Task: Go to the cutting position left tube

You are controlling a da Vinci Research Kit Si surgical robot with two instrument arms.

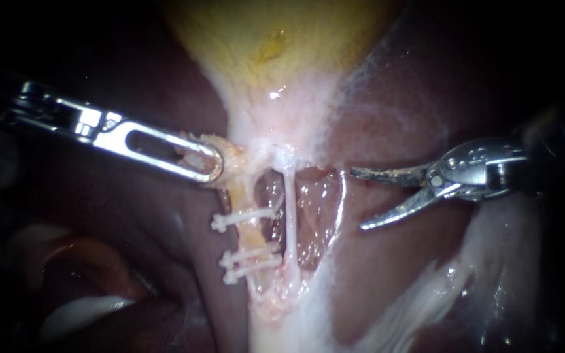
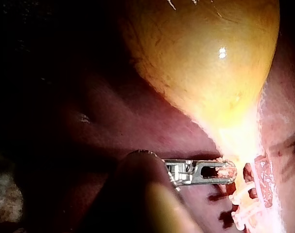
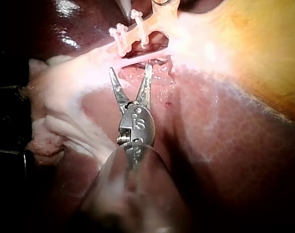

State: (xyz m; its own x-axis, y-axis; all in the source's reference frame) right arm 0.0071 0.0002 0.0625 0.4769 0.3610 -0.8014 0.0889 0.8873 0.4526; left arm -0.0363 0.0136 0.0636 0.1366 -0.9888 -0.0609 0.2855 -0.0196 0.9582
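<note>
endoscope view | right instrument point(image 1: 357, 199): claw spread, centre right, clear of the left tube | left instrument point(image 1: 209, 165): claw pinching yellowish tissue point(image 1: 235, 163) left of centre, at the tube's top | left tube point(image 1: 251, 230): centre, carrying three clips point(image 1: 246, 217), below the gallbladder point(image 1: 276, 52)

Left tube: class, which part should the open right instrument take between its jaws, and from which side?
Take the left tube at its bare stretch between the upper clip and the lower two clips. Come from the right instrument's side, open jaws across it: it runs upright. The thin right tube lies between, so likely pass in front.
</note>
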